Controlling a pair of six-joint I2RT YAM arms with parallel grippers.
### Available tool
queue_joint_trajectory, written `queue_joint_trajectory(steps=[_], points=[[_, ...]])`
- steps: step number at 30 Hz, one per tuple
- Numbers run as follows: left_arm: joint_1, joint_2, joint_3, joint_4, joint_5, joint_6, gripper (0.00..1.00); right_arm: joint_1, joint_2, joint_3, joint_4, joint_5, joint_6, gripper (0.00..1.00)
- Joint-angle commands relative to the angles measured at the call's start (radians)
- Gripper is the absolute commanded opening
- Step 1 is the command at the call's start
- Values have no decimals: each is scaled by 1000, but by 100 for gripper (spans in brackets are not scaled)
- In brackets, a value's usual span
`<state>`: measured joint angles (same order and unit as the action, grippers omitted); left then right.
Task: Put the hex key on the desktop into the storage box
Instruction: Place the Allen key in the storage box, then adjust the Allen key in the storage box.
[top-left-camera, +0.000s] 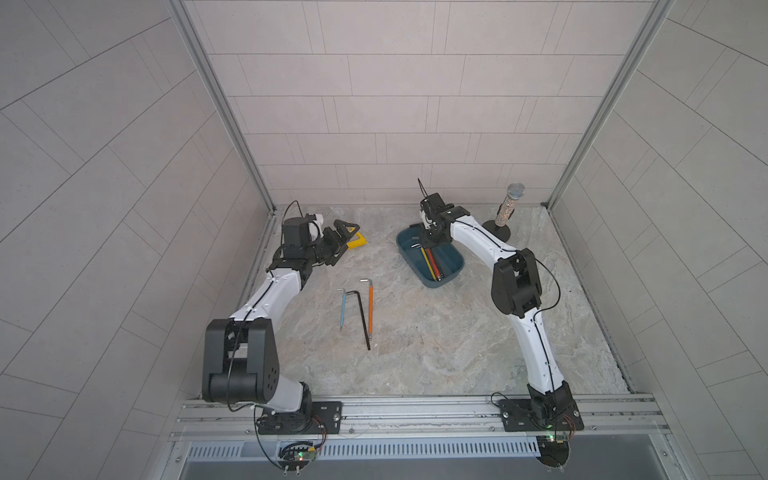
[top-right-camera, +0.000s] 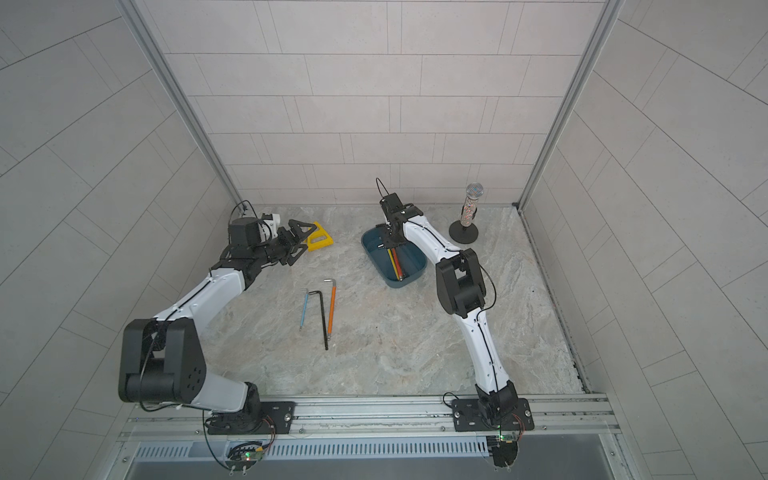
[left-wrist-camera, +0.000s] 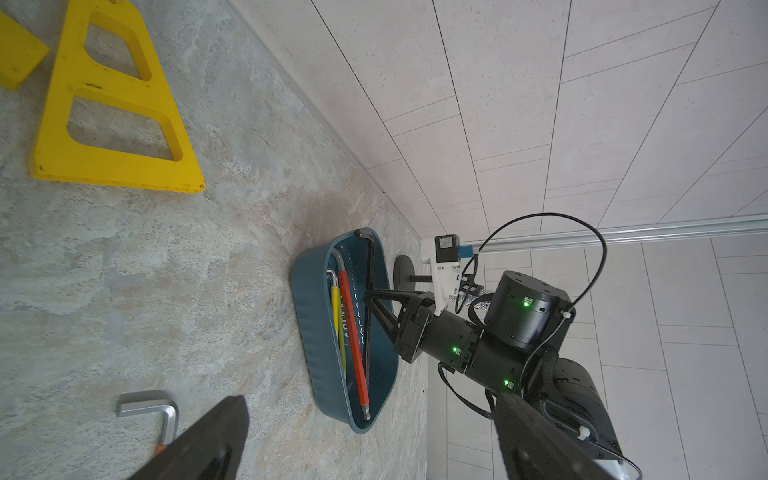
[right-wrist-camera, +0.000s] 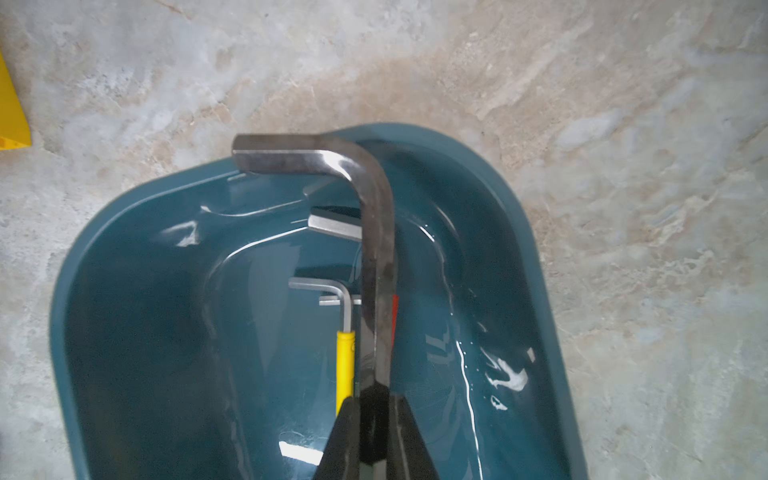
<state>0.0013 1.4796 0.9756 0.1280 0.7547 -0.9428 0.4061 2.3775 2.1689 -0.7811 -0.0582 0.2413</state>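
Marble surface (top-left-camera: 415, 353); right pincer (right-wrist-camera: 375, 397) grips dark hex key (right-wrist-camera: 376, 257), bend at storage box (right-wrist-camera: 137, 316) rim: lower it inside before you release

I saw three hex keys (top-left-camera: 359, 316) side by side on the desktop (top-left-camera: 436, 353) at frame centre. Upper right sat the storage box (top-left-camera: 453, 259), a large hex key (right-wrist-camera: 376, 266) and smaller keys (top-left-camera: 432, 262) inside; a microphone stand (top-left-camera: 509, 205) right of it, a triangular piece (top-left-camera: 356, 242) left of it.
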Motion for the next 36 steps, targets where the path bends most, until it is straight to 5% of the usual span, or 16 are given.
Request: queue_joint_trajectory(steps=[1, 4, 8, 12, 22, 36], points=[[1, 2, 6, 25, 7, 16, 100, -9, 6, 9, 19, 25, -3, 14], [1, 3, 5, 22, 5, 16, 100, -12, -3, -25, 22, 27, -3, 43], [1, 5, 5, 23, 7, 16, 100, -12, -54, -68, 19, 48, -1, 56], [0, 3, 3, 22, 5, 16, 100, -12, -131, -127, 22, 64, 16, 56], [2, -2, -2, 21, 5, 13, 100, -7, -231, -153, -114, -23, 37, 33], [1, -5, -5, 23, 5, 10, 100, 14, -136, -202, -53, -66, 82, 33]])
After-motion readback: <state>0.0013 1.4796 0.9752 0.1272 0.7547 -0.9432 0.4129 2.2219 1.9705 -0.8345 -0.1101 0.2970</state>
